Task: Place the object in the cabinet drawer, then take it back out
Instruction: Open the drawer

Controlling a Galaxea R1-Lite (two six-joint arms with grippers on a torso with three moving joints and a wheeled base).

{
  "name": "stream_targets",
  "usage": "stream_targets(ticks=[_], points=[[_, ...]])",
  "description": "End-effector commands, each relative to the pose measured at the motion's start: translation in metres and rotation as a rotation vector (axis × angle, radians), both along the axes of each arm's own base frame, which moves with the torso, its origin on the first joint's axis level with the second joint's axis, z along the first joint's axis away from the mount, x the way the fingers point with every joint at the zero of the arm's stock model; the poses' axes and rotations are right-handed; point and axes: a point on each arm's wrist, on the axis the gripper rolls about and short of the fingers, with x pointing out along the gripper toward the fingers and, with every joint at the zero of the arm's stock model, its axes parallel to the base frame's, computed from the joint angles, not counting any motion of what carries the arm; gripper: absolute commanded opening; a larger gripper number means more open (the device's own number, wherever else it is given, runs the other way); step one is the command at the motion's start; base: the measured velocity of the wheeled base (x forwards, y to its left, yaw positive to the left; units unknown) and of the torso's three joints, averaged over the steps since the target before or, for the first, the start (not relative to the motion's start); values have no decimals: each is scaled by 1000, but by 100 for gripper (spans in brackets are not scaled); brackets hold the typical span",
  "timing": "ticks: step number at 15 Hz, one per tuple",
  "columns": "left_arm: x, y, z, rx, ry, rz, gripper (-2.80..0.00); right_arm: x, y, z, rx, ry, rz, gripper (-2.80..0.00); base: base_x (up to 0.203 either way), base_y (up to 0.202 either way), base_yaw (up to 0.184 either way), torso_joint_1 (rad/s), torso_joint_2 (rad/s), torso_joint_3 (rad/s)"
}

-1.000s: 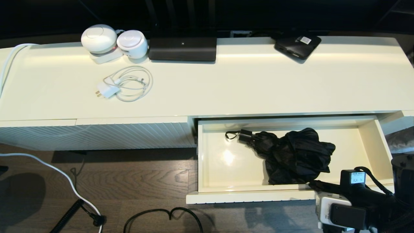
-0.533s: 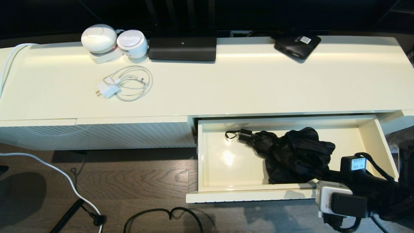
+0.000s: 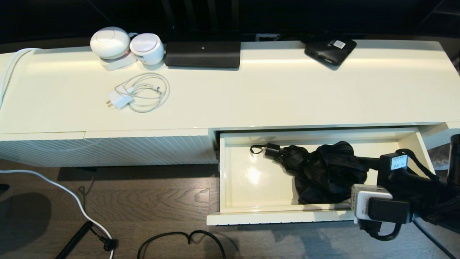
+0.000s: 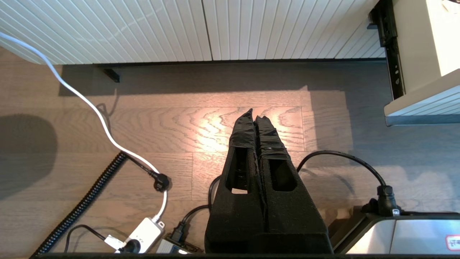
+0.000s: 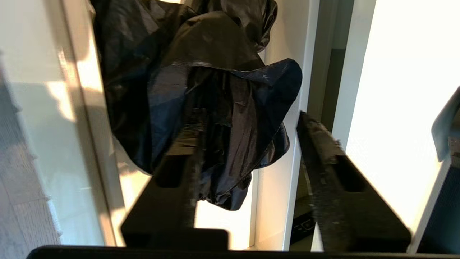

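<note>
The cabinet drawer (image 3: pixel 287 217) is pulled out at the right, its glossy cream inside showing. The black folding umbrella (image 3: pixel 325 172) lies in it, rumpled fabric to the right, short handle and strap loop (image 3: pixel 267 149) pointing left. My right gripper (image 3: pixel 361 166) reaches in from the right, open, at the umbrella's right end. In the right wrist view the gripper (image 5: pixel 248 117) has one finger over the umbrella fabric (image 5: pixel 201 72) and the other finger (image 5: pixel 318 144) by the drawer's back wall (image 5: pixel 276 201). My left gripper (image 4: pixel 255 113) hangs shut over the wooden floor, holding nothing.
On the cabinet top stand two white round devices (image 3: pixel 109 42), a black bar-shaped box (image 3: pixel 203 54), a small flat black box with a white label (image 3: pixel 330 50) and a white charger with coiled cable (image 3: pixel 138 93). A ribbed panel (image 3: pixel 107 151) is left of the drawer. Cables (image 3: pixel 179 239) lie on the floor.
My right arm has moved from in front of the drawer's front edge up and over the drawer, reaching the umbrella's right end. The umbrella and drawer have not moved.
</note>
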Motion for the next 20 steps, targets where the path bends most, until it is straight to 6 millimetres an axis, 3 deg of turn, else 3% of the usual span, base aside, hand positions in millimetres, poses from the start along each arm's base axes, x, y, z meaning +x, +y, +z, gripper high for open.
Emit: stream_targets(ticks=[1, 11, 20], points=[[0, 0, 0, -1, -2, 2, -280, 15, 0, -5, -23, 38, -31, 0, 0, 0, 0, 0, 0, 0], [0, 0, 0, 0, -2, 1, -280, 35, -3, -20, -46, 141, -70, 0, 0, 0, 0, 0, 0, 0], [0, 0, 0, -2, -2, 1, -280, 73, 1, -35, -61, 197, -99, 0, 0, 0, 0, 0, 0, 0]])
